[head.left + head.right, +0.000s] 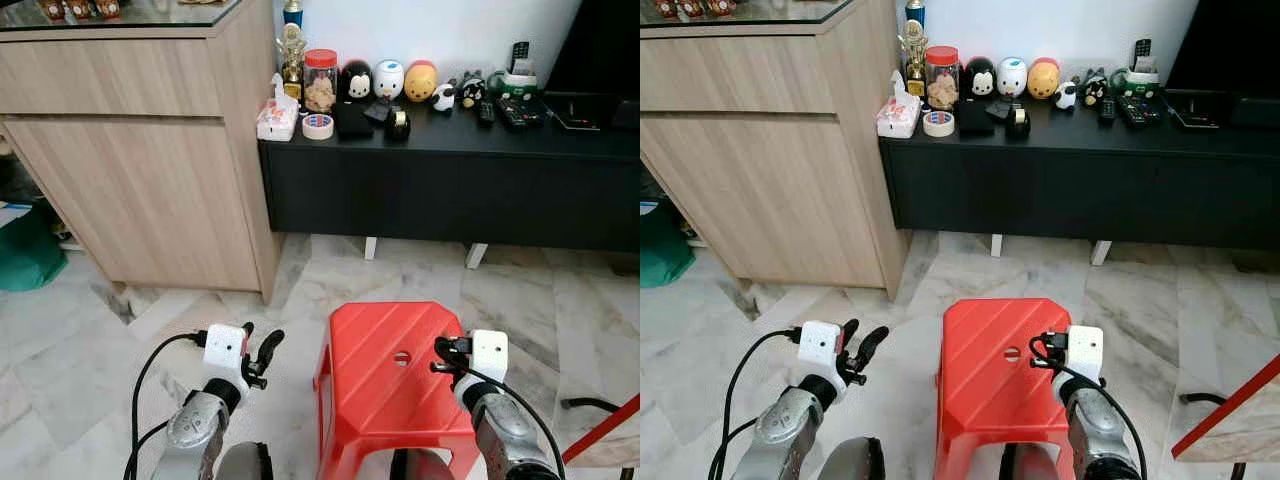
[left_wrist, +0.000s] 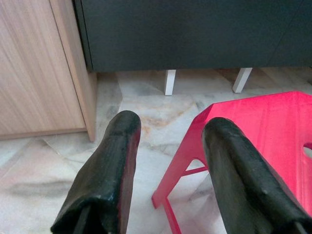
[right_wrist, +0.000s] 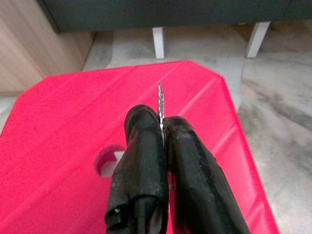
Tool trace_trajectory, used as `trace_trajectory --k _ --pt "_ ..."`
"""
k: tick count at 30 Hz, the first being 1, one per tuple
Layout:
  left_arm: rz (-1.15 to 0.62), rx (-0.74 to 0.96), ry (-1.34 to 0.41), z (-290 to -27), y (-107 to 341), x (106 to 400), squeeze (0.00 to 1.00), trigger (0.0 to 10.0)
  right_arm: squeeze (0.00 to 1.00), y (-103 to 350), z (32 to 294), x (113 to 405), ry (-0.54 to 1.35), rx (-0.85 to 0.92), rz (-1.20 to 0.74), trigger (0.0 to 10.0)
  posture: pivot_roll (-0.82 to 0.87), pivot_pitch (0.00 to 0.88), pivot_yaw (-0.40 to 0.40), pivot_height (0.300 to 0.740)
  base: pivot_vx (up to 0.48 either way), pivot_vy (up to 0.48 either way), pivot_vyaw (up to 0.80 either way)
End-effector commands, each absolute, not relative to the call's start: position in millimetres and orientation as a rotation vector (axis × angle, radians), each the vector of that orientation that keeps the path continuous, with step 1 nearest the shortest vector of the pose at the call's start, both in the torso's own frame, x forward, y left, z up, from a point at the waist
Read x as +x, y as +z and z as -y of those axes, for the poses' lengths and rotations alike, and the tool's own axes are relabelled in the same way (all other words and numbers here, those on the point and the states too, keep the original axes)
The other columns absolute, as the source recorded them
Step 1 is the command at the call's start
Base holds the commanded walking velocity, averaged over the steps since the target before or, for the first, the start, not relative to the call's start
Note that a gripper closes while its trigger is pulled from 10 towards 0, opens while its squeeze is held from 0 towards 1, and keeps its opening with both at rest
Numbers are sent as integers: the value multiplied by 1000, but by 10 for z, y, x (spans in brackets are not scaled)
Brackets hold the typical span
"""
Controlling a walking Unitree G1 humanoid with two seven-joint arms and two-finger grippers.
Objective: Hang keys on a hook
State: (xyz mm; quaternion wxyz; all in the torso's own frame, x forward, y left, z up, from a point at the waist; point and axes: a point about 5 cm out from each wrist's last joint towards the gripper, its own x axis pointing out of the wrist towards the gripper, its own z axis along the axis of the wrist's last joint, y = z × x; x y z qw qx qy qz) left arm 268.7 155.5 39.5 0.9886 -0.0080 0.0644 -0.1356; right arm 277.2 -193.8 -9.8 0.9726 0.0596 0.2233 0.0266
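Observation:
A thin metal key [image 3: 159,99] pokes out edge-on from between the fingers of my right gripper [image 3: 162,122], which is shut on it. That gripper [image 1: 442,356] hovers low over the right part of a red plastic stool [image 1: 385,400], just beside the round hole [image 1: 402,357] in the seat. Left of the stool, over the marble floor, my left gripper [image 1: 262,352] is open with nothing between its fingers [image 2: 117,161].
A low black cabinet [image 1: 450,190] stands ahead, its top carrying a jar [image 1: 320,80], a tape roll [image 1: 318,126], toy figures and remotes. A tall wooden cabinet [image 1: 140,150] is at the left, a green bag [image 1: 25,250] beyond it. A red bar [image 1: 600,430] crosses the bottom right.

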Motion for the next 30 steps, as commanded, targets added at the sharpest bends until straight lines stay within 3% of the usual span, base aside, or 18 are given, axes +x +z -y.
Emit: trace_trajectory --k 1,14,22,25,30 --pt "-134 -7 -283 -1536 375 2684 0 10000 0 -68 1906 2818 89 97 -459 10000 14 0 -43 652 0 0 0" --pt "-128 -4 -275 -1580 393 2680 0 10000 0 -51 1806 2850 225 84 -504 10000 21 0 -51 740 0 0 0" --pt "-124 13 -318 -1576 427 2692 0 10000 0 -31 1759 2874 321 41 -550 10000 19 0 -50 740 0 0 0" --pt "-123 28 -393 -1543 473 2697 0 10000 0 15 1728 2892 421 11 -555 10000 19 0 -50 740 0 0 0" --pt "-132 193 -614 -1463 576 2696 0 10000 0 164 1759 2953 634 -146 -572 10000 19 0 -52 740 0 0 0"
